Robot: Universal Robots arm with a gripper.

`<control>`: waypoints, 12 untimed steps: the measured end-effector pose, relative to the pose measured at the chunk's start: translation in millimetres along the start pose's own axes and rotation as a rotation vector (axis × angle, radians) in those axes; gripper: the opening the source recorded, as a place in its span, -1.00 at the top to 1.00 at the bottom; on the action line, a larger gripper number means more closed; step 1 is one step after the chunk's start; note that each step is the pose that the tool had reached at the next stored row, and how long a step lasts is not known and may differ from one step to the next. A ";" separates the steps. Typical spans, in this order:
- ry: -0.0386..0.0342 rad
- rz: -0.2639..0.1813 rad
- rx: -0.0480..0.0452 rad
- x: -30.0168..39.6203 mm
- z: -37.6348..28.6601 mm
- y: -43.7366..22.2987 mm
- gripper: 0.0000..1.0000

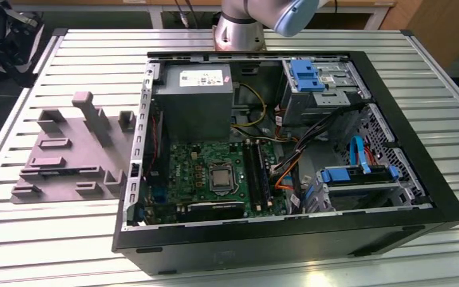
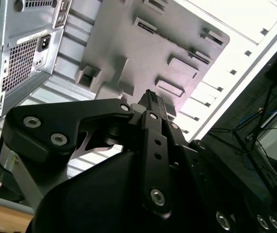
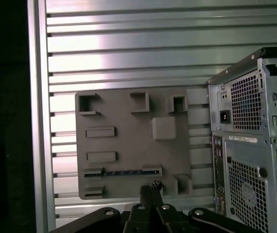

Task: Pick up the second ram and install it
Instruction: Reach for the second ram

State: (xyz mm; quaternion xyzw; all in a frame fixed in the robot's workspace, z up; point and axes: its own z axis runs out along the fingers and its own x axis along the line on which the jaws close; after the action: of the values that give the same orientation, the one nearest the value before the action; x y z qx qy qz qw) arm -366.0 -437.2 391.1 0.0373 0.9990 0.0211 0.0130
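One thin dark stick, the second ram (image 3: 122, 172), sits on edge in a long slot of the mauve-grey fixture (image 3: 123, 111) on the slatted table (image 3: 128, 53), beside the computer case (image 1: 293, 149). Both wrist views show the gripper (image 3: 150, 186) held clear of the fixture, its fingers (image 2: 153, 104) clenched together on nothing. The exterior view looks into the open case at the motherboard (image 1: 205, 173); the first wrist view shows its rear panel (image 3: 247, 160).
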 end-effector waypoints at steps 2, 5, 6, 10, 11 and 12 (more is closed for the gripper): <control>0.0000 0.000 0.0000 3.5 0.1 -4.3 0.79; 0.0009 0.000 0.0001 10.9 0.4 -7.8 0.79; 0.0014 0.000 0.0000 13.1 0.5 -8.1 0.79; 0.0034 0.000 0.0002 16.7 0.6 -8.7 0.79; 0.0034 0.000 0.0002 16.7 0.6 -8.7 0.79; 0.0035 0.000 0.0003 16.8 0.6 -8.7 0.79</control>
State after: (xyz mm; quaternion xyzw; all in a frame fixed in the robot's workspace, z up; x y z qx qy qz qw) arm -383.4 -444.6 389.8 0.0374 0.9990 0.0210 0.0113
